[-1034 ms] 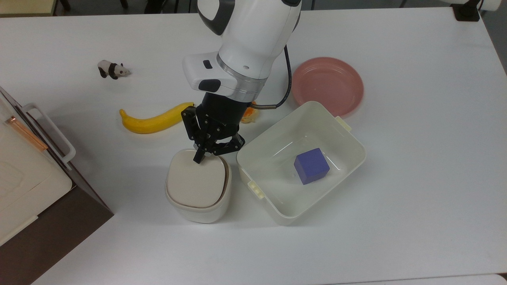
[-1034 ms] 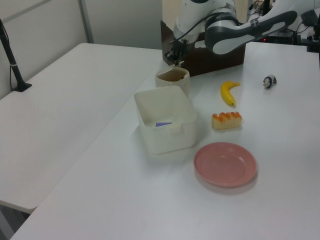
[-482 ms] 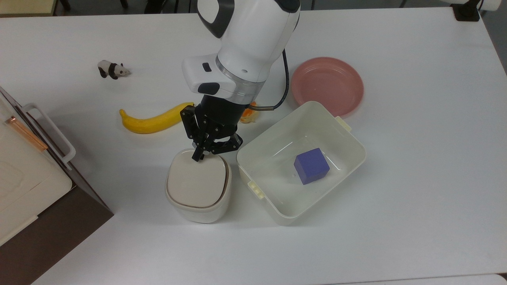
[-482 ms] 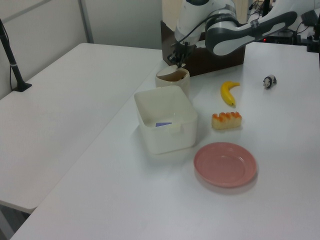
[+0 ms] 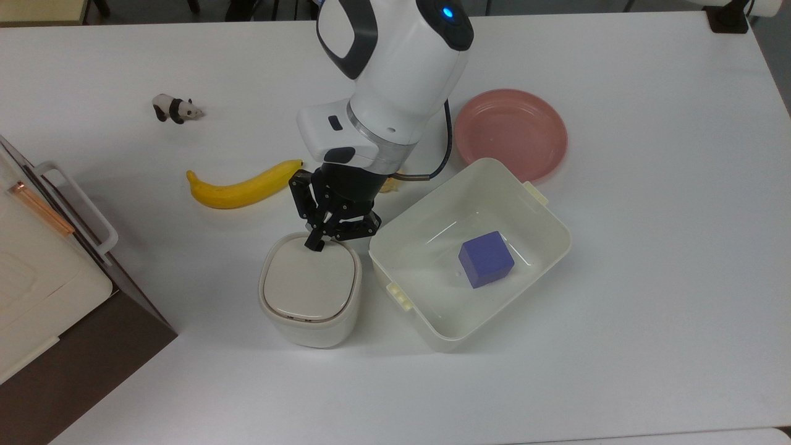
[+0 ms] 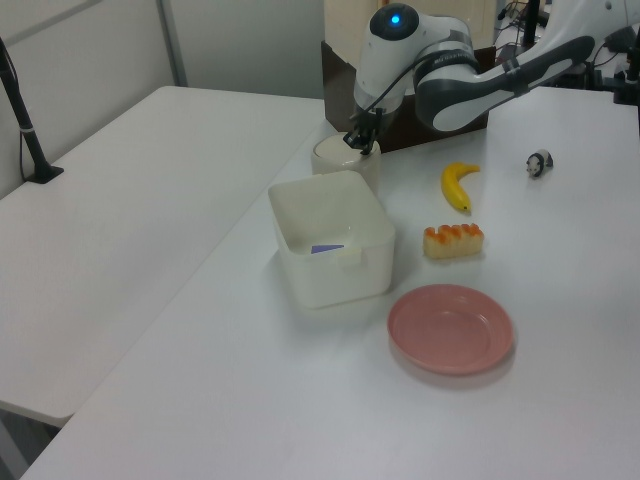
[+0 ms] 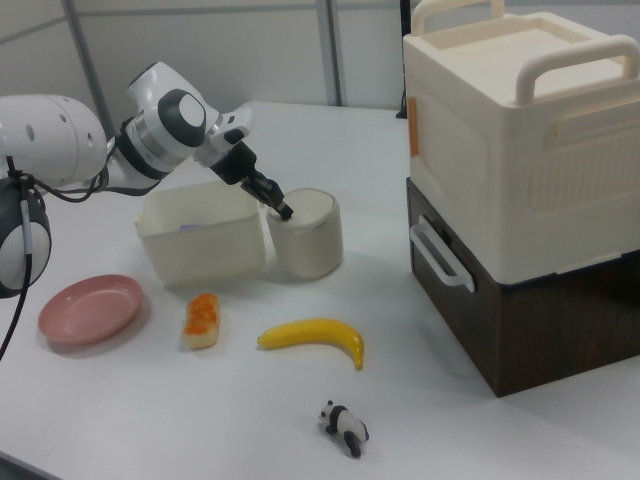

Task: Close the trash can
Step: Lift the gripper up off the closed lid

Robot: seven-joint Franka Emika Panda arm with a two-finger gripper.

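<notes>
The trash can (image 5: 310, 290) is a small cream-white bin beside the white tub, and its beige lid lies flat on the rim. It also stands at the tub's far side in the left view (image 6: 345, 162) and beside it in the right view (image 7: 308, 238). My gripper (image 5: 315, 244) points down with its black fingers shut together. The tip touches the lid's back edge, the side nearest the banana. The same contact shows from the side (image 6: 358, 143) and in the right view (image 7: 284, 211). Nothing is held.
A white tub (image 5: 537, 204) holding a blue cube (image 5: 486, 259) stands right beside the can. Also on the table are a pink plate (image 5: 510, 133), a banana (image 5: 241, 185), a panda toy (image 5: 175, 109) and an orange-topped pastry (image 6: 453, 240). A cream box on a dark cabinet (image 5: 37, 272) fills the top view's left edge.
The lid has gone from tilted, with a dark gap along its side, to flat on the rim. My gripper came down with it and shifted slightly toward the top view's right.
</notes>
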